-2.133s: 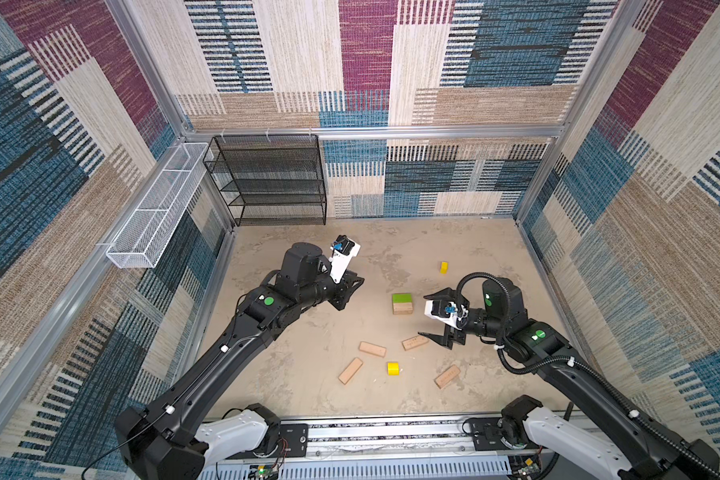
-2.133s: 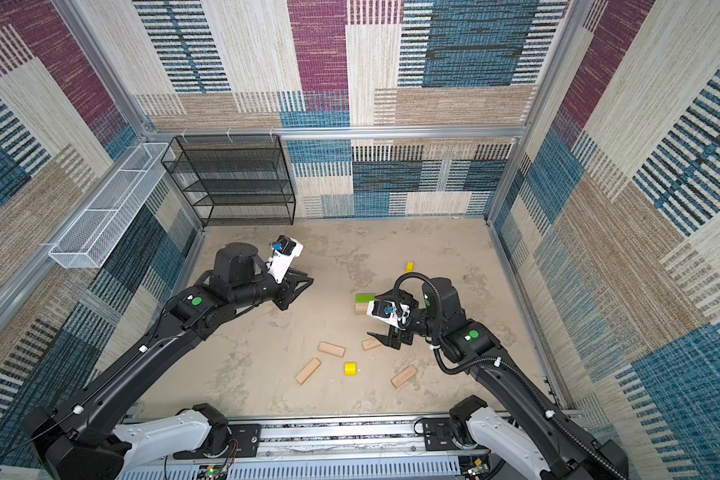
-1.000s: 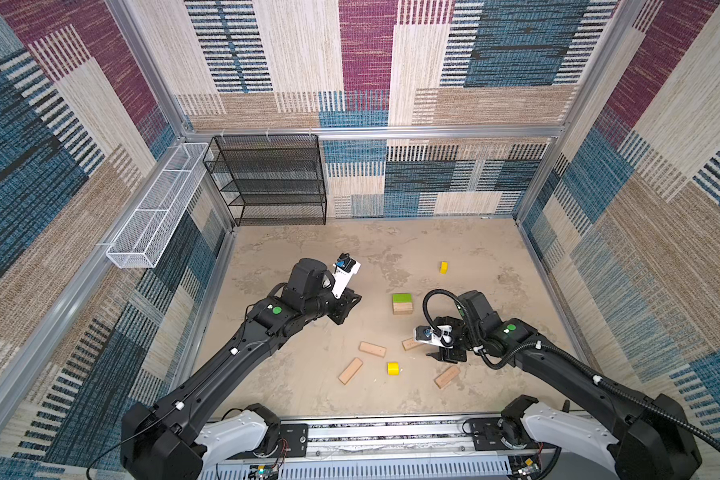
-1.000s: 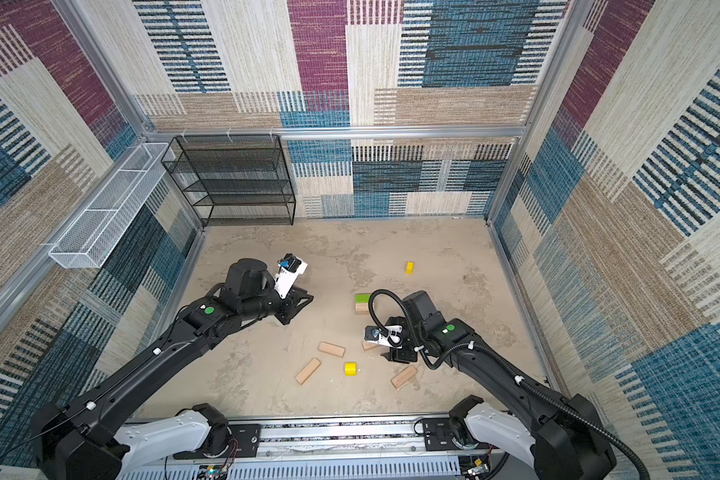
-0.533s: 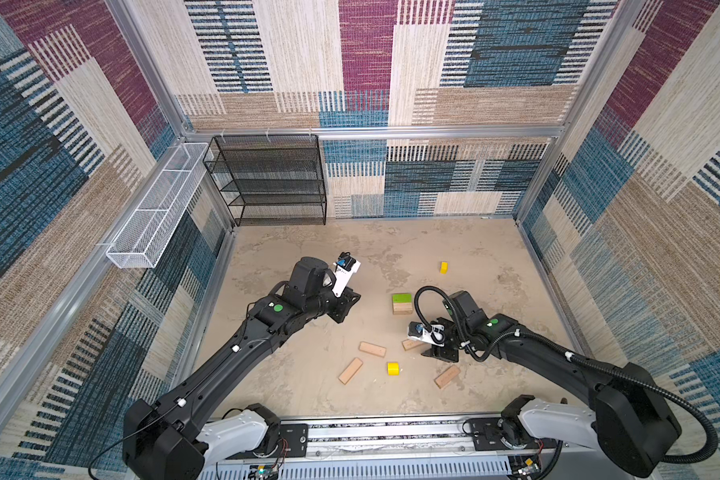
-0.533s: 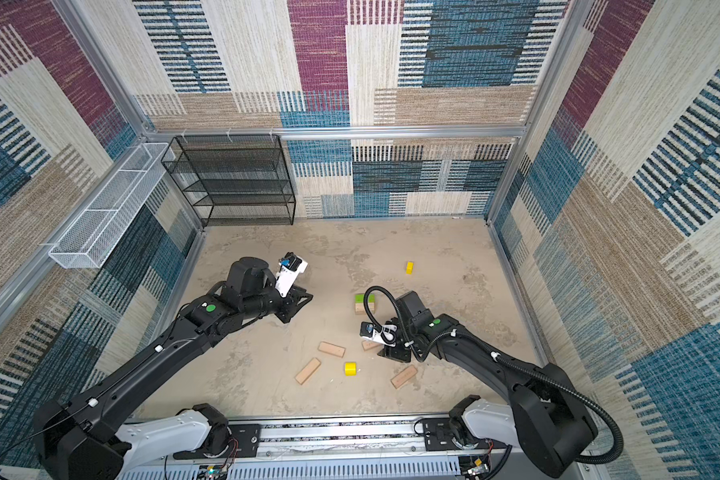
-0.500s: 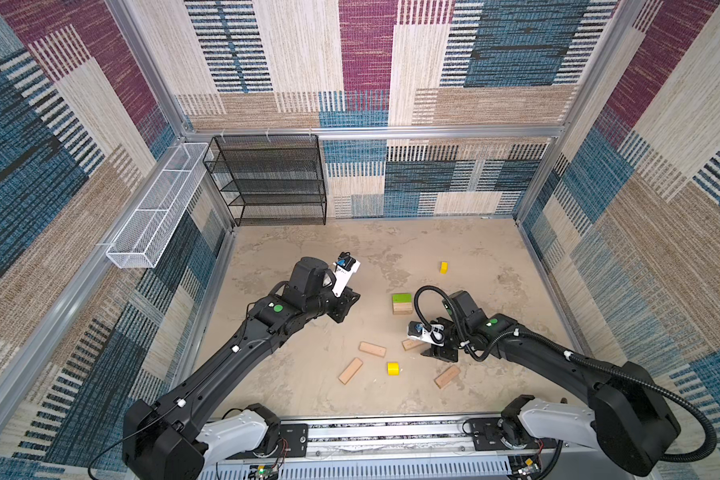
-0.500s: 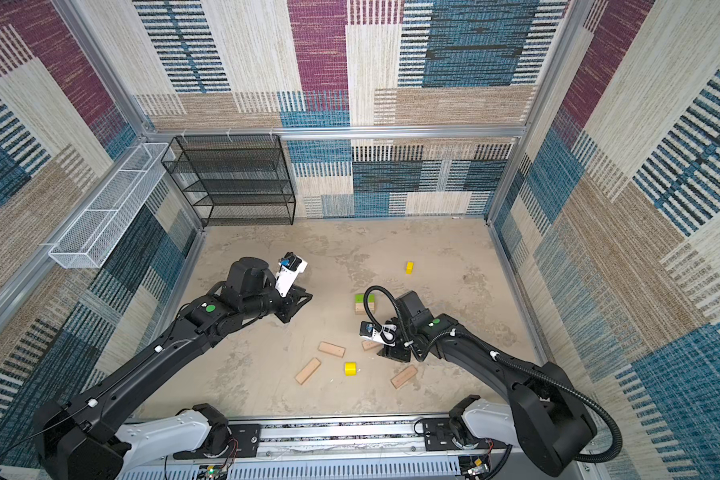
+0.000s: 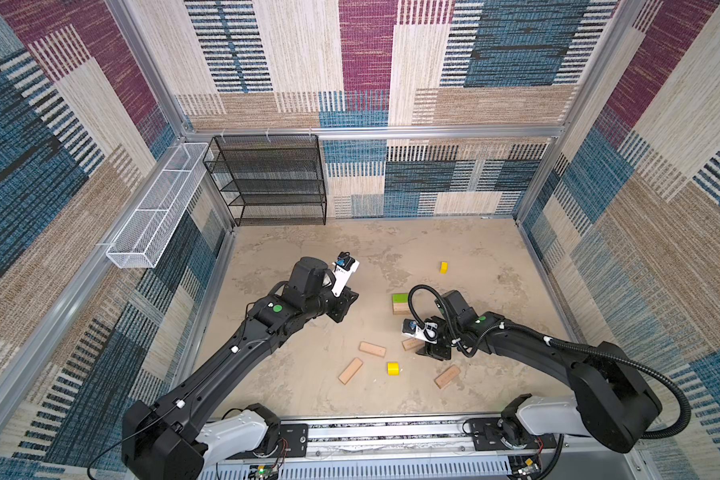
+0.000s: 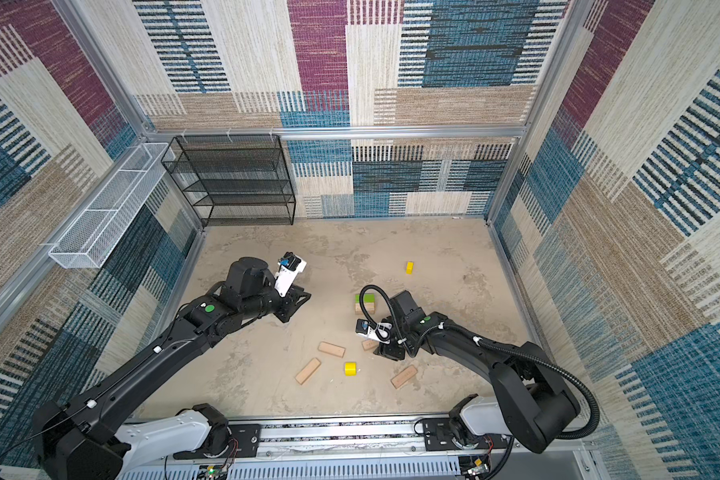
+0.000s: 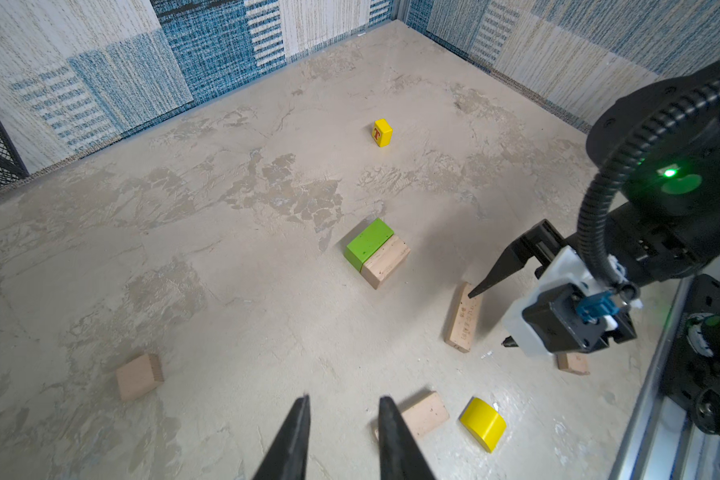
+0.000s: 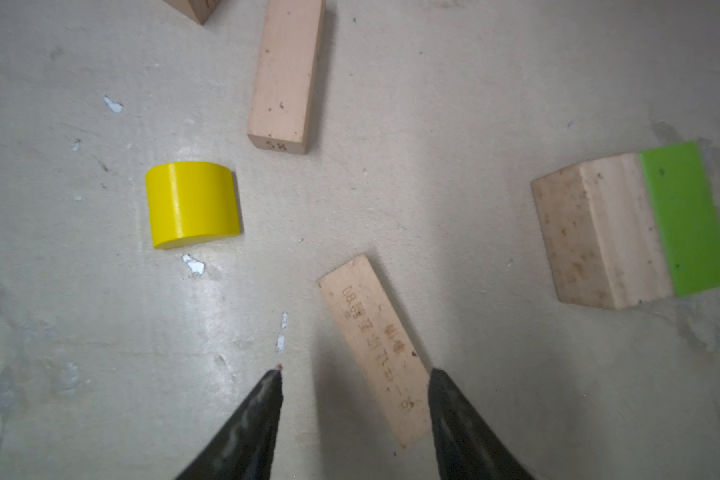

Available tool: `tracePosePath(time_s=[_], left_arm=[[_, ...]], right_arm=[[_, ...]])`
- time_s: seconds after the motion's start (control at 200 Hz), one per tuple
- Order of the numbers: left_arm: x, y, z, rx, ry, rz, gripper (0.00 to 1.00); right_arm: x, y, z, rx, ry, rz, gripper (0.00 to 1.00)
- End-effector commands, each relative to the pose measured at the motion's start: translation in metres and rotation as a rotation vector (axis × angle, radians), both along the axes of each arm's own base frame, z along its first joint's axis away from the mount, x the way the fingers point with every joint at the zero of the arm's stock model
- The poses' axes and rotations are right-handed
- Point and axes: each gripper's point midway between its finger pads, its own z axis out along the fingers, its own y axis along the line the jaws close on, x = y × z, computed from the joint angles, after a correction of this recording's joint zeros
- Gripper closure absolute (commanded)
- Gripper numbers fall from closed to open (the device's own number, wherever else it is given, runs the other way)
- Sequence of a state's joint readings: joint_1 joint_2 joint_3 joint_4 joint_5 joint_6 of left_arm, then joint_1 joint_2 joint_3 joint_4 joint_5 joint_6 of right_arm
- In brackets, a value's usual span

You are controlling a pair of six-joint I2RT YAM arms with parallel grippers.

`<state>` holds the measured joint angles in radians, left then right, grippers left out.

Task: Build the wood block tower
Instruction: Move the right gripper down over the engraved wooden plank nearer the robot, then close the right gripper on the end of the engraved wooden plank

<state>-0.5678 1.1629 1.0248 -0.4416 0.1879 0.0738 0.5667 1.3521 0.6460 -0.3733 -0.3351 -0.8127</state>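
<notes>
- Right arm (image 9: 516, 345) has dropped and stretched in toward the middle since two seconds ago; the left arm (image 9: 242, 349) has eased a little nearer the rail. The blocks lie where they lay.
- Shelf (image 9: 267, 178) stands in the far left corner and the basket (image 9: 159, 208) hangs on the left wall; every block is on the floor (image 9: 300, 386).
- Right gripper (image 12: 355, 370) sits low over an engraved plank (image 12: 371, 345), fingers spread to either side of its end, not clamped.
- Left gripper (image 11: 344, 398) hangs above the floor left of the blocks, fingers a little apart, empty.
- Green brick (image 9: 400, 298) and tan block (image 9: 400, 308) touch side by side mid-floor.
- Other planks (image 9: 372, 349) and a yellow half-round (image 9: 393, 368) lie nearer the rail; a yellow cube (image 9: 444, 267) sits farther back.
</notes>
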Motion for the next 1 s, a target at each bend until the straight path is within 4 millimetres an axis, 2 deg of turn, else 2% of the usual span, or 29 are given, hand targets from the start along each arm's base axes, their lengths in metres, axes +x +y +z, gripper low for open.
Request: tracePosePath(time_s=[0.0,0.481,0.816,0.992], left_arm=[[0.0,0.0,0.002,0.008,-0.005,-0.01,0.68],[0.0,0.0,0.001,0.017,0.005,-0.011,0.68],[-0.001,-0.002,0.004,0.001,0.003,-0.021,0.68],[-0.002,0.001,0.006,0.006,-0.012,-0.01,0.68]], right_arm=[[0.01,0.009,0.003,0.027,-0.029,-0.003,0.38],[0.002,0.02,-0.024,-0.031,0.041,0.032,0.35],[-0.009,0.02,-0.022,-0.021,0.094,0.032,0.46],[-0.012,0.014,-0.024,-0.048,0.095,0.032,0.47]])
